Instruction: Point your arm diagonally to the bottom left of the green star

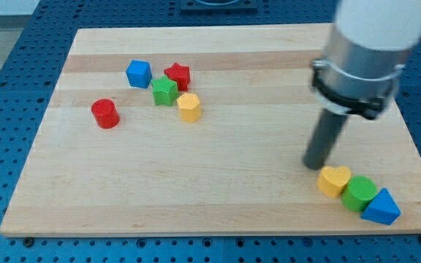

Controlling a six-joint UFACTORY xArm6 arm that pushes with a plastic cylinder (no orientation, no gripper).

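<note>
My tip (314, 165), the bare lower end of a straight dark rod with nothing to open, close or hold, rests on the pale wooden board (218, 197), just beside a yellow heart-shaped block (334, 180). The green star-shaped block (164, 91) lies well apart, toward the view's upper left of my tip, among a blue cube (139, 74), red star (177, 75) and yellow hexagonal block (188, 107). Judging by this, the move needs a long leftward sweep, ending just below-left of the green star.

Single camera view — high, angled down at whole wooden board (218, 197), moderately near.
</note>
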